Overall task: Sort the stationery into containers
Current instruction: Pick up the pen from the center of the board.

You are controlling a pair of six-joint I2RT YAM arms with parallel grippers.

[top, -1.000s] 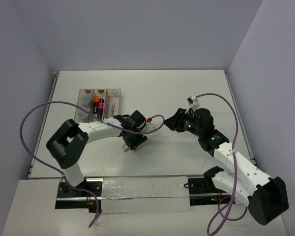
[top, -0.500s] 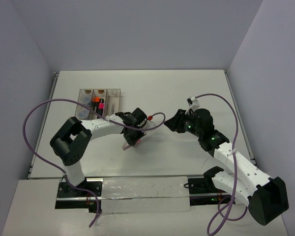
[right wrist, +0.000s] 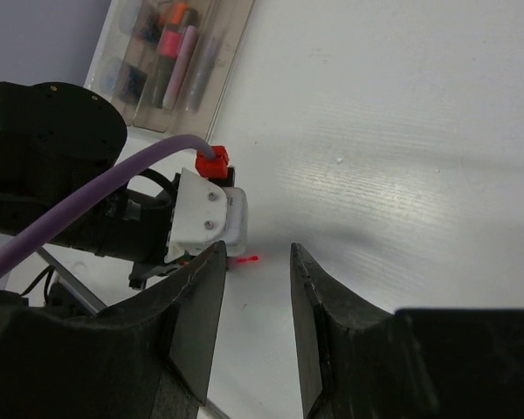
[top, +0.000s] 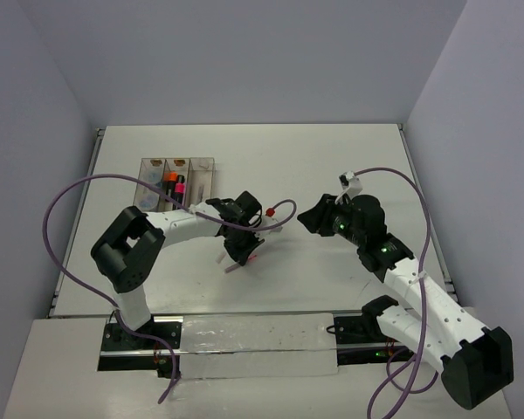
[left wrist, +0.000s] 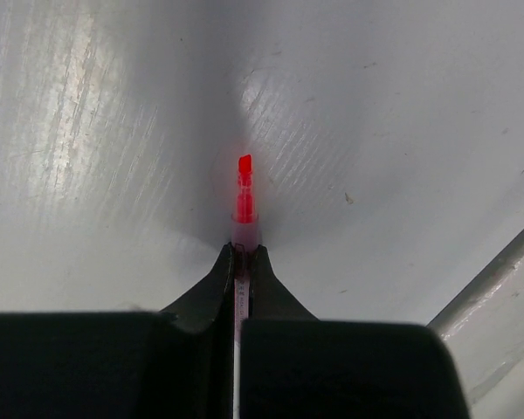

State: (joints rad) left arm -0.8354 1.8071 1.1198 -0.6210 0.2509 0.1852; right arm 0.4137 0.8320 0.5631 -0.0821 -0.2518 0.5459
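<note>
My left gripper [top: 242,250] is shut on a thin pink pen [top: 235,266] with a red tip, low over the table's middle. In the left wrist view the red tip [left wrist: 244,185] sticks out beyond the closed fingertips, and my left gripper [left wrist: 245,253] pinches the barrel. The clear three-compartment containers [top: 178,161] lie at the back left, holding an orange-black highlighter [top: 169,182], a pink-black highlighter [top: 180,187] and bluish round pieces [top: 148,180]. My right gripper [top: 307,218] hovers open and holds nothing, right of the left one. Between its fingers, my right gripper [right wrist: 258,253] frames the pen's red tip [right wrist: 248,258].
Purple cables loop from both wrists over the table. The containers [right wrist: 230,54] show at the top left of the right wrist view. The left arm's forearm lies between the tray and the pen. A metal rail runs along the table's near edge.
The left jaws have shut on the pink pen, and that wrist has turned slightly. My right gripper has drifted a little to the right.
</note>
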